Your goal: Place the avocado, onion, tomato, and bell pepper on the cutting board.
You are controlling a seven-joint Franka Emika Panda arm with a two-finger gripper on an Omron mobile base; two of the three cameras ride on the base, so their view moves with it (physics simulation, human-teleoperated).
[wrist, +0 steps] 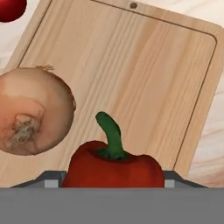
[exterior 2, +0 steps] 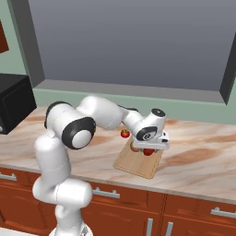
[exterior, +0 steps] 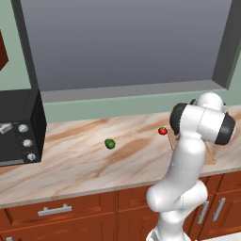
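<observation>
The cutting board point(wrist: 144, 74) is light wood with visible straight grain and a matt finish. The bell pepper point(wrist: 114, 168) has smooth, slightly glossy skin; the onion point(wrist: 33, 116) has dry, papery skin. The counter point(exterior: 84, 162) looks like polished veined stone.

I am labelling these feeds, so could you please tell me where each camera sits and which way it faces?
Left base view: behind-left of the arm, facing the counter, avocado and tomato; the arm rises lower right.
Right base view: behind-right, facing the cutting board; the arm rises lower left.
Hand view: on the hand, facing the board, onion and bell pepper.
Both base views share the tomato.
</observation>
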